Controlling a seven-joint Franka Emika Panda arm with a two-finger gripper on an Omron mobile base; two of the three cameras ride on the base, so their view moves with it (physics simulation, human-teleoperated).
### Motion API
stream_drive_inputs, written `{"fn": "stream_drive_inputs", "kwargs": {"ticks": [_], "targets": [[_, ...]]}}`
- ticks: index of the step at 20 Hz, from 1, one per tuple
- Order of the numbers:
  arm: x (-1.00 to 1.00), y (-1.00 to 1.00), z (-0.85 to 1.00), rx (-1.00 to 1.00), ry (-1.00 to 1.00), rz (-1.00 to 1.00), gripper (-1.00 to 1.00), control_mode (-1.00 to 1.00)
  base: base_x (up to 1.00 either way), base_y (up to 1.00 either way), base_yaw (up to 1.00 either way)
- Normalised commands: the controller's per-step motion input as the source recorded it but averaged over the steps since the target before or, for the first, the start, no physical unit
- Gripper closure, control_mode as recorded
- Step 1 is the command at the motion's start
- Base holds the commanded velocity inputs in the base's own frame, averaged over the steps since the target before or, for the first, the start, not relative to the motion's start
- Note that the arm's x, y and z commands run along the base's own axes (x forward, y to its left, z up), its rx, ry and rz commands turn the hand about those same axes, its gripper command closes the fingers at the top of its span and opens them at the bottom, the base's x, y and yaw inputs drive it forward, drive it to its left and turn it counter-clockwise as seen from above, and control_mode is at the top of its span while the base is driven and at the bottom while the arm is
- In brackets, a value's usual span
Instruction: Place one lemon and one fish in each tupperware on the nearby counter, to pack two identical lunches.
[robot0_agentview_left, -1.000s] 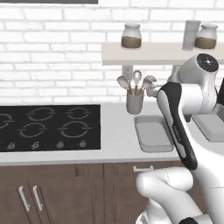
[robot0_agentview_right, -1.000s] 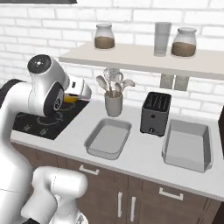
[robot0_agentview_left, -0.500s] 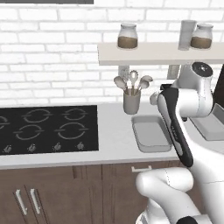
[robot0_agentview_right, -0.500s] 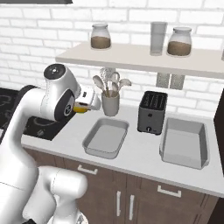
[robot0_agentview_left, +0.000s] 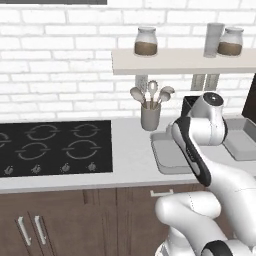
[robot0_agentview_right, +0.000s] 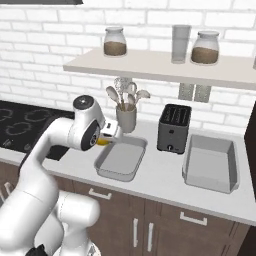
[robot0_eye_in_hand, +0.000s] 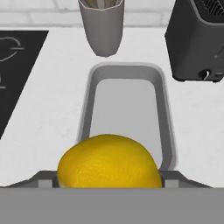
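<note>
A black toaster (robot0_agentview_right: 173, 128) stands upright on the worktop at about 3 o'clock in the right base view, its slots facing up. Just to its 9 o'clock stands a grey utensil holder (robot0_agentview_right: 126, 118) with spoons and a whisk rising from it. A black cooktop (robot0_agentview_left: 54, 147) lies flat at 9 o'clock in the left base view. On the white wall shelf (robot0_agentview_right: 165, 67) at 12 o'clock stand two jars with brown contents (robot0_agentview_right: 114, 41) (robot0_agentview_right: 205, 48) and a tall grey cup (robot0_agentview_right: 181, 44) between them. A double wall socket (robot0_agentview_right: 193, 91) sits under the shelf on the white brick wall (robot0_agentview_left: 55, 75).
</note>
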Motion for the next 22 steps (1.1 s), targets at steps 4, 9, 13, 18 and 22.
{"fn": "stream_drive_inputs", "kwargs": {"ticks": [4, 9, 13, 18, 22], "targets": [[0.20, 0.00, -0.46, 0.00, 0.14, 0.00, 1.00, -1.00, 0.00, 0.00, 0.00], [0.34, -0.27, -0.35, 0.03, 0.03, 0.00, 1.00, -1.00, 0.00, 0.00, 0.00], [0.64, -0.09, -0.37, 0.01, 0.00, 0.00, 1.00, -1.00, 0.00, 0.00, 0.00], [0.63, 0.00, -0.36, 0.01, 0.00, 0.00, 1.00, -1.00, 0.00, 0.00, 0.00], [0.42, -0.11, -0.21, 0.01, 0.00, 0.00, 1.00, -1.00, 0.00, 0.00, 0.00]]}}
